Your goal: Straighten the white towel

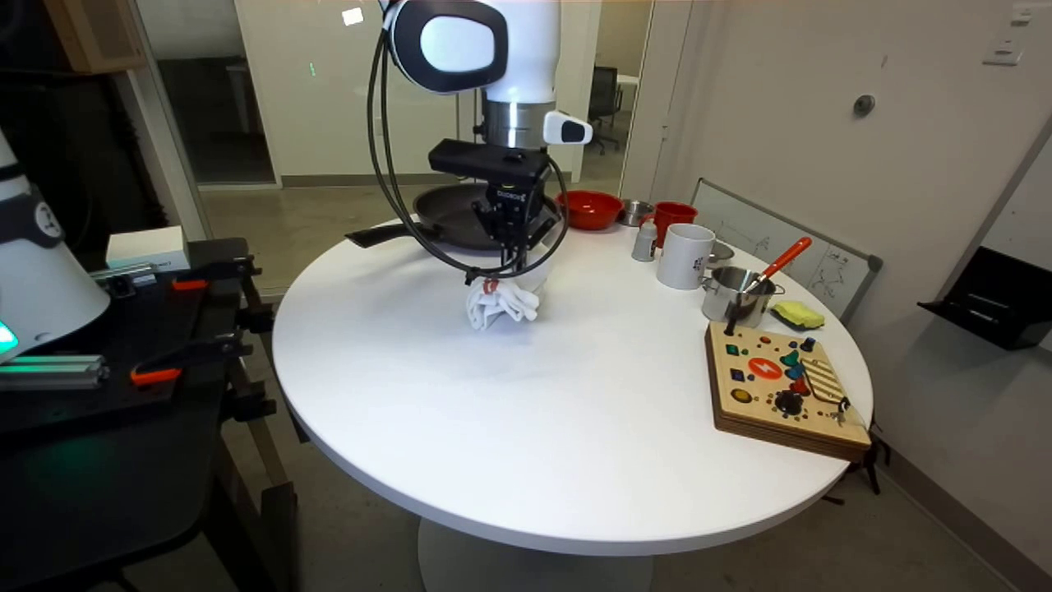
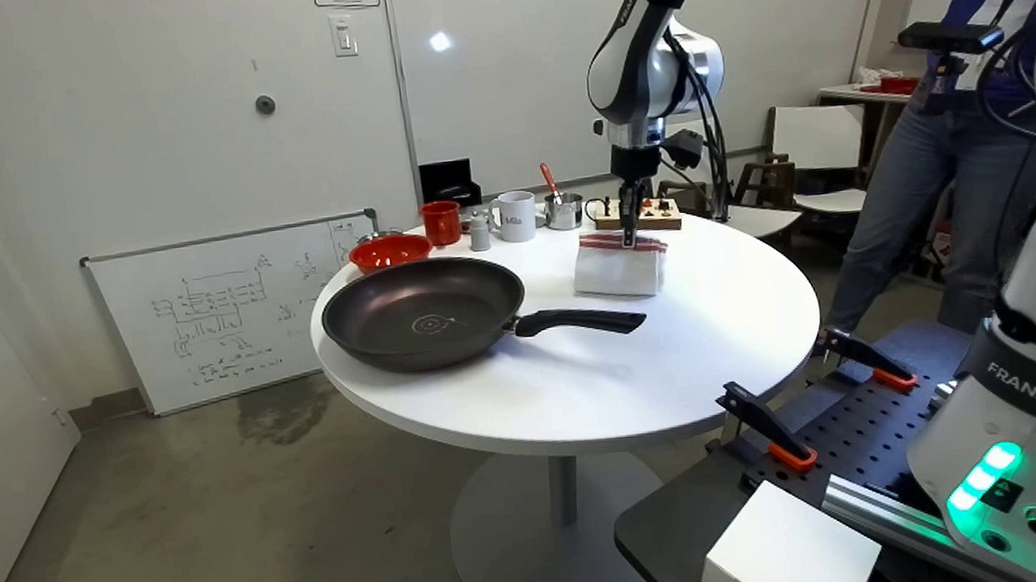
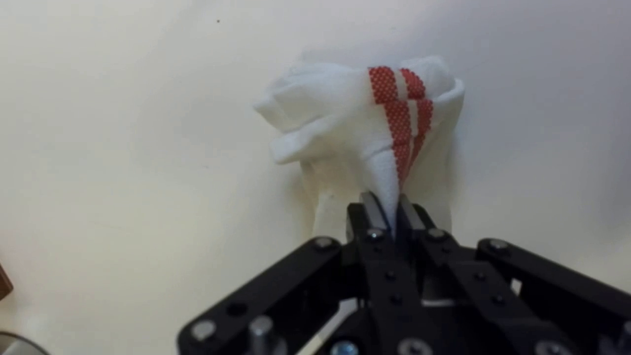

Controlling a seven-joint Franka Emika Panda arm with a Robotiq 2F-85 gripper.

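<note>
The Robotiq gripper [image 3: 387, 203] pinches up part of the red-striped white towel [image 3: 350, 116], bunched on the round table [image 1: 501, 444], presumably to tug creases flat; behind, in an exterior view, the frying pan [image 1: 450, 215] sits aside, probably leaving room.

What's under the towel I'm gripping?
In the wrist view, white table shows around the towel pinched in the gripper. Directly beneath is covered, so whether anything lies there cannot be seen.

The arm [image 1: 530, 57] is mostly white — cables [image 2: 719, 161] and gripper [image 3: 387, 207] black.
</note>
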